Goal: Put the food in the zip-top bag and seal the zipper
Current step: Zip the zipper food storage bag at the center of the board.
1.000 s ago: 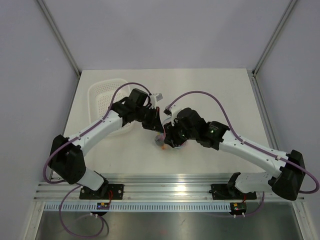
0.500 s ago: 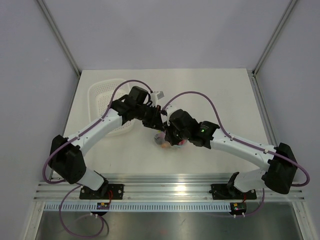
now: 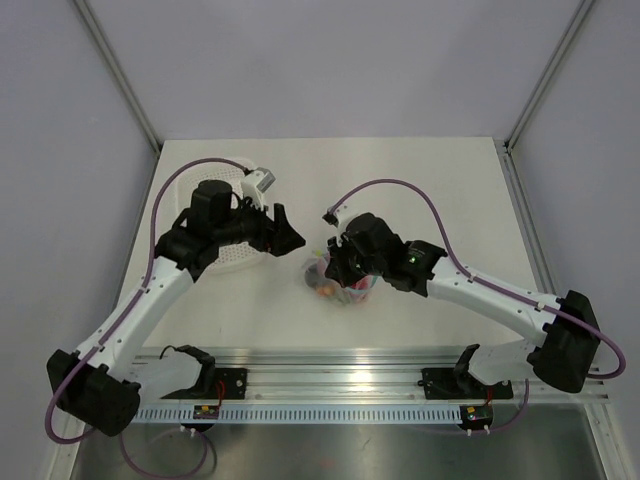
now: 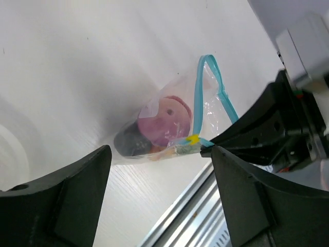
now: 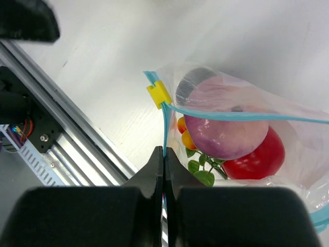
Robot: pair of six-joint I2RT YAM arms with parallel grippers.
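The clear zip-top bag (image 3: 335, 281) lies at the table's middle and holds the food. In the right wrist view I see a pink piece (image 5: 226, 128), a red piece (image 5: 261, 153) and a green leafy piece (image 5: 201, 169) through the plastic. My right gripper (image 5: 163, 153) is shut on the light blue zipper (image 5: 231, 115) just below its yellow slider (image 5: 159, 94). The bag's mouth gapes above that point (image 4: 205, 82). My left gripper (image 3: 288, 230) stands open to the left of the bag (image 4: 164, 128), apart from it, with nothing between its fingers (image 4: 56, 200).
A white perforated basket (image 3: 236, 258) stands at the back left, partly under my left arm. A metal rail (image 3: 340, 360) runs along the table's near edge, close to the bag.
My left gripper has opened, let go of the bag and drawn back left toward the basket. My right gripper has closed on the zipper strip.
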